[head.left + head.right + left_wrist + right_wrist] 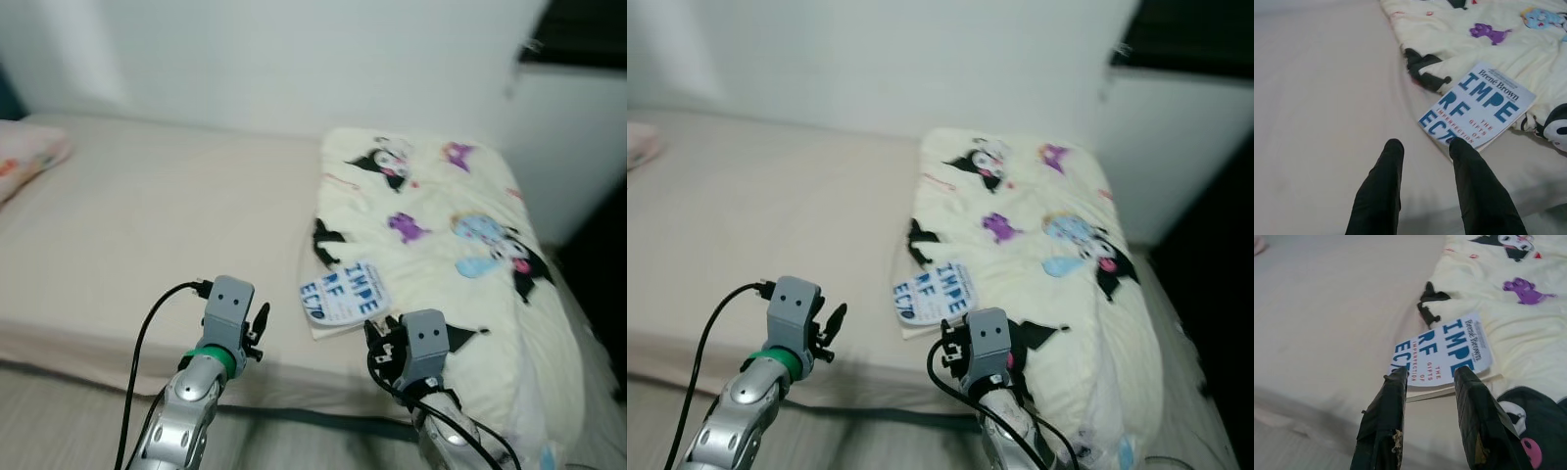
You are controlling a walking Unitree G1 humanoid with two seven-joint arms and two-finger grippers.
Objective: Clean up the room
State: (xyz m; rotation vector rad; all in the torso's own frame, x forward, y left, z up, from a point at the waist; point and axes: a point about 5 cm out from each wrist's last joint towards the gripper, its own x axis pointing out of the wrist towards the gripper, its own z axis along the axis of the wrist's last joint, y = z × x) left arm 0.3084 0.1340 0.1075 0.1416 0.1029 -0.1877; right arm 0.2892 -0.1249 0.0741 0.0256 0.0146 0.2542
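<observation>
1. Book [343, 296] lies face up on the bed [147, 225], near its front edge, partly on the cartoon-print blanket [441, 225] and partly on the bare sheet; nothing grips it yet.
2. The right gripper [1430, 374] hovers just short of the book's near edge, its fingers [1385, 421] parted with nothing between them, lined up with the cover.
3. The left gripper [1422, 143] hangs above the sheet just beside the book's lower corner, fingers [1378, 191] also spread and empty.
4. Judged from this, tidying is at an early stage: the book is not picked up, and the blanket lies rumpled across the bed's right side rather than folded or spread.
5. A pink-patterned pillow [24, 157] sits at the bed's far left.
6. What remains, most likely, is gripping the book and carrying it off, then dealing with the blanket.
</observation>
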